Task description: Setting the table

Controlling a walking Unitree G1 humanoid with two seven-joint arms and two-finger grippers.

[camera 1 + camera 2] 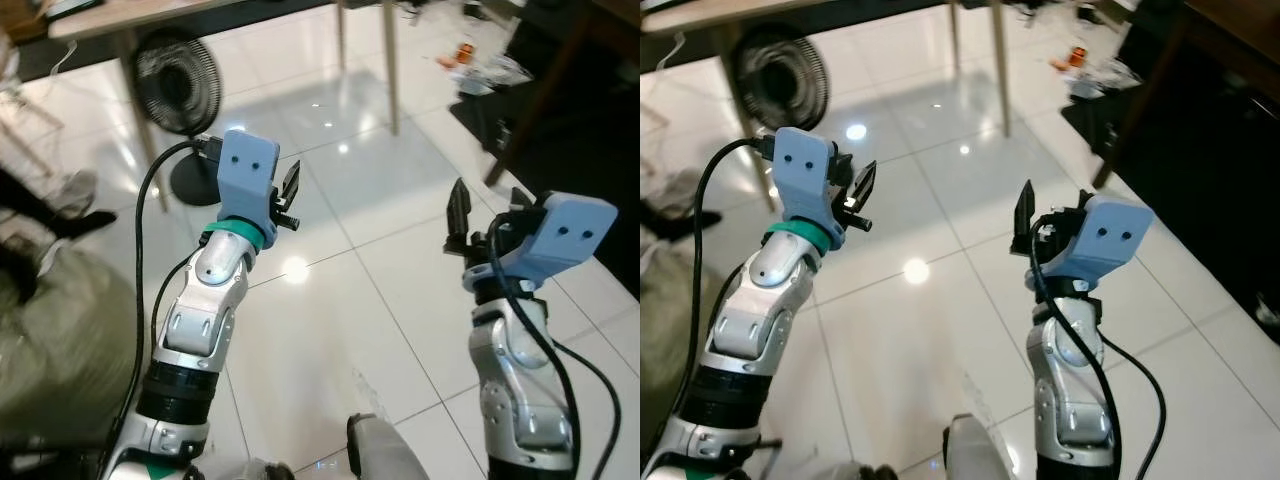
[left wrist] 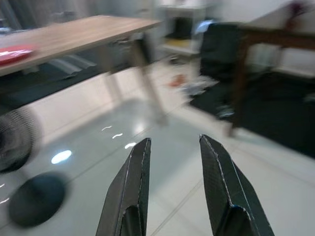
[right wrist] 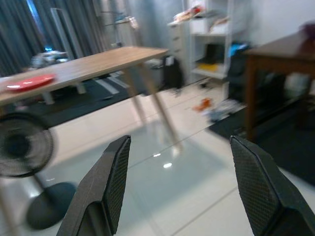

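Above the glossy tiled floor (image 1: 340,300), both arms are raised. The left gripper (image 2: 172,162) and the right gripper (image 3: 179,172) hold nothing, fingers spread. Ahead of both grippers and well apart stands the wooden desk (image 3: 98,61), carrying a red plate (image 3: 28,81) towards its near left end. A standing fan (image 3: 22,147) sits beside the desk's leg, between the grippers and the plate. Judging by this, walking straight in could knock the fan or snag its base, and the blurred views make aiming risky.

silver arms | blue wrist housings | black cables | green band, left wrist (image 1: 237,236)
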